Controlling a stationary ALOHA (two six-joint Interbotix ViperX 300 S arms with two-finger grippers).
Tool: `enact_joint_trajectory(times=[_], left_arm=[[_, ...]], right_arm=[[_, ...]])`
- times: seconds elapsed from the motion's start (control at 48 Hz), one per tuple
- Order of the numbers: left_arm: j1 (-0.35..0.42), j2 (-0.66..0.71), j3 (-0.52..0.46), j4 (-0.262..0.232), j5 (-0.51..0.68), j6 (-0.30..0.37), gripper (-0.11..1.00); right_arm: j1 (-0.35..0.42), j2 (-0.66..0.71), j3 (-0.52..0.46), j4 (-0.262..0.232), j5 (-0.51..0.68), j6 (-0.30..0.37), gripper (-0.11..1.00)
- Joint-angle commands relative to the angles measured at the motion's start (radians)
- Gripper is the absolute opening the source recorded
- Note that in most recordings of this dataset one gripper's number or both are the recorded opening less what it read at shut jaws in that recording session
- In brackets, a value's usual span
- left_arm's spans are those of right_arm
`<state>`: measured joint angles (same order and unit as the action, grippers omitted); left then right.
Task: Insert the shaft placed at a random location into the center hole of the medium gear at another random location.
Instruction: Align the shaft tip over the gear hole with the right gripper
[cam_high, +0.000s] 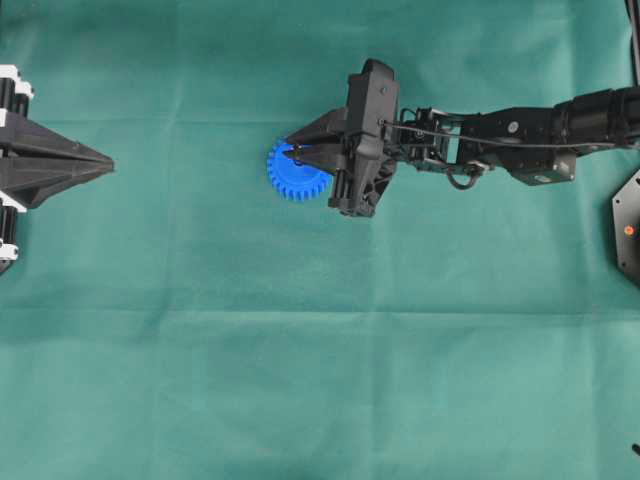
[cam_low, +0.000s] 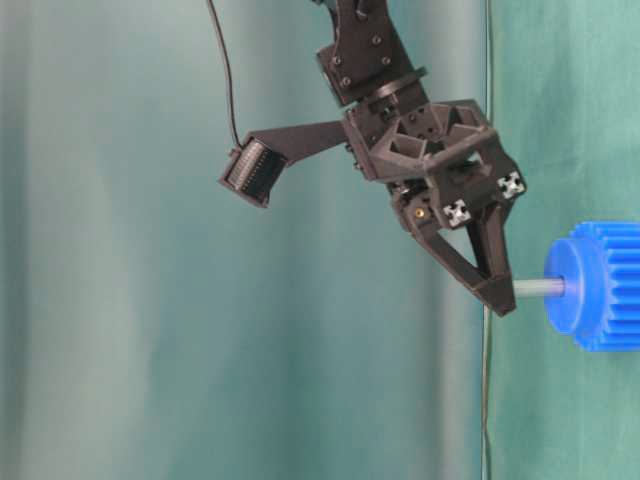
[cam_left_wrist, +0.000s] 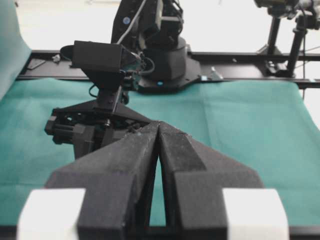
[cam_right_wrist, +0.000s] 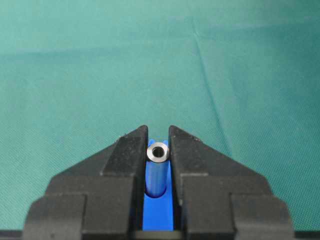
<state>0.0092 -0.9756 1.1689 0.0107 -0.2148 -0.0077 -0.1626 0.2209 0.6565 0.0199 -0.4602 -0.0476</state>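
The blue medium gear (cam_high: 290, 178) lies flat on the green cloth near the middle. My right gripper (cam_high: 290, 152) hangs over its hub, shut on the silver shaft (cam_right_wrist: 158, 151). In the right wrist view the shaft stands between the two fingers with the gear (cam_right_wrist: 160, 210) right below. In the table-level view the shaft (cam_low: 535, 288) runs from the right gripper's (cam_low: 497, 295) tips into the hub of the gear (cam_low: 605, 290). The center hole is hidden by the shaft. My left gripper (cam_high: 105, 165) is shut and empty at the far left, far from the gear.
A black plate with an orange dot (cam_high: 628, 228) sits at the right edge. The right arm (cam_high: 520, 135) stretches in from the right. In the left wrist view the right arm's base (cam_left_wrist: 160, 60) stands on a rail at the cloth's far side.
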Motion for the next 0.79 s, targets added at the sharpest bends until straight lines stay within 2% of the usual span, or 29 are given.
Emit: enact_joint_trajectory(times=[0.0, 0.771], left_arm=[[0.002, 0.005, -0.021, 0.003, -0.006, 0.0, 0.0], [0.005, 0.005, -0.021, 0.003, -0.006, 0.0, 0.0]], right_arm=[[0.003, -0.009, -0.012, 0.003, -0.021, -0.006, 0.14], [0.005, 0.044, -0.012, 0.005, -0.032, 0.0, 0.14]])
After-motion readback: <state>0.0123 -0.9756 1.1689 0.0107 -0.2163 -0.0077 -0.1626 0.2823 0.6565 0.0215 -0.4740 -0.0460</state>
